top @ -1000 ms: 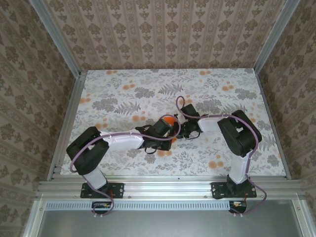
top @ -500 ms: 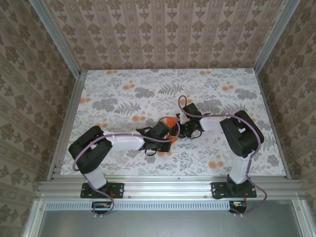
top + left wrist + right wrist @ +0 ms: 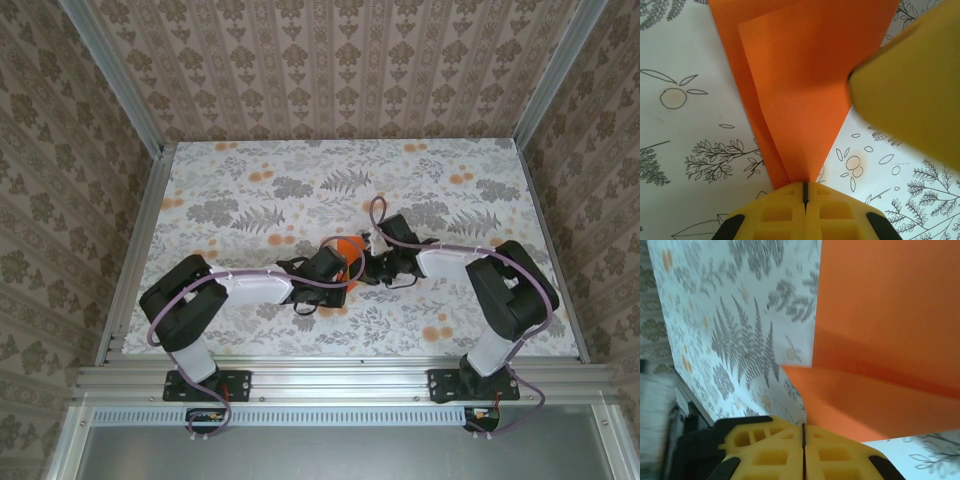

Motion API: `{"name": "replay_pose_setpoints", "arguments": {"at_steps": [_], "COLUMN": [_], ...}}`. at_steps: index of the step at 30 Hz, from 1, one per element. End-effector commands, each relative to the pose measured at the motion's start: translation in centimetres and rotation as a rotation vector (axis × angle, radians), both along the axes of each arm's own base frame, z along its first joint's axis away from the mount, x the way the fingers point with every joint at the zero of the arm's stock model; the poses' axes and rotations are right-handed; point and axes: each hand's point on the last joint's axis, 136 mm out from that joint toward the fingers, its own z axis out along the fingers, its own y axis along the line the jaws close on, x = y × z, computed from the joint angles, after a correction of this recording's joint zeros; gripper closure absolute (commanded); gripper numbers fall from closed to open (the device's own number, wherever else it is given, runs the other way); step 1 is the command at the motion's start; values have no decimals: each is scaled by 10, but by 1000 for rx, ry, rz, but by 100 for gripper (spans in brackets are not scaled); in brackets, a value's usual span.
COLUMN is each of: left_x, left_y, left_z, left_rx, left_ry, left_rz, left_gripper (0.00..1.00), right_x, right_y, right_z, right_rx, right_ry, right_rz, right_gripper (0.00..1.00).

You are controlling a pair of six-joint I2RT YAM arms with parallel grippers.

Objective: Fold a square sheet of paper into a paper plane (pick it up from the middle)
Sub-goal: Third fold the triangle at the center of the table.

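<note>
- The table (image 3: 450, 170) is covered with a floral-print cloth
- The left arm (image 3: 250, 285) and the right arm (image 3: 470, 265) meet near its centre, slightly toward the near edge
- The folded orange sheet of paper (image 3: 347, 246) lies on the cloth, held by the left gripper
- The left gripper (image 3: 804, 194) has its jaws closed, pinching the sheet's narrow tip
- The right gripper (image 3: 803, 437) has its jaws closed and empty

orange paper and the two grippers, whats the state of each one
thin bright orange paper sheet: partly folded, layers overlapping, pinched by the left gripper
left gripper: shut on the paper's narrow end
right gripper: shut and empty
floral-print table cover: lying flat beneath the paper
</note>
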Motion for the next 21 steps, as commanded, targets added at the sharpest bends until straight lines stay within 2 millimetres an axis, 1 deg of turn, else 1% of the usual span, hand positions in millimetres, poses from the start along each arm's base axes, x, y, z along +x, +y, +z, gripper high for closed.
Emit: {"name": "replay_pose_setpoints", "arguments": {"at_steps": [1, 3, 6, 9, 13, 17, 21], "left_x": [-12, -12, -13, -16, -19, -22, -24], "left_y": [21, 21, 28, 31, 37, 40, 42], "left_z": [-26, -26, -29, -32, -37, -41, -43], "left_rx": [121, 126, 156, 166, 186, 191, 194], "left_ry": [58, 58, 66, 73, 90, 98, 106], "left_rz": [6, 5, 21, 25, 34, 37, 35], "left_gripper": [100, 100, 100, 100, 100, 100, 100], "right_x": [-5, -2, 5, 12, 21, 35, 51], "right_y": [12, 6, -10, -20, -28, -38, -52], "right_z": [-7, -20, -38, -45, -42, -36, -36], "right_rx": [41, 1, -78, -98, -96, -92, -76], "right_ry": [26, 37, 41, 46, 44, 33, 48], "right_rz": [25, 6, -32, -54, -77, -109, -150], "right_gripper": [92, 92, 91, 90, 90, 89, 88]}}
